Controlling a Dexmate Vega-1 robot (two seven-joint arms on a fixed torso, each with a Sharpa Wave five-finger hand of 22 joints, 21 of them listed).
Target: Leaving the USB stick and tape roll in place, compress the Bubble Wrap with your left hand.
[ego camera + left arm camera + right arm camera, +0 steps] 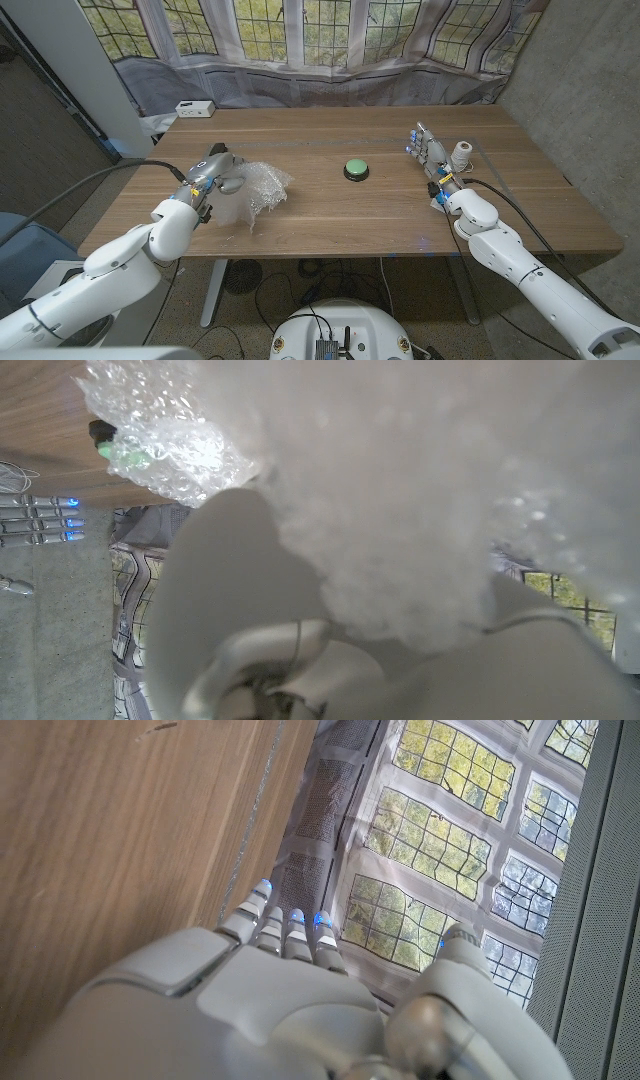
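Head view: a wood-grain tabletop (330,215) stands before a patterned curtain printed with leaded windows. On the robot's left side lies the Bubble Wrap (258,190), a crumpled, translucent sheet with ragged edges. The left robot hand (213,176) holds part of it above the tabletop, fingers curled around the plastic and starting to open. A round green button (356,169) on a dark base sits near the middle of the tabletop. On the right side the right robot hand (432,157) is stretched out with its fingers straight and close together, holding nothing; a small white roll-like object (461,154) stands just beside it. A white box (194,108) lies at the far left corner.

Left wrist view: the wrap (400,490) presses close against the lens as a blurred white mass, with sharper bubbles (160,430) farther off and the green button (104,440) showing through them. The right hand's blue-lit fingertips (45,520) appear at a distance.

Right wrist view: the smooth grey-white back of the right hand (250,1000) lies over bare wood (110,850), fingers extended toward the curtain (440,870).
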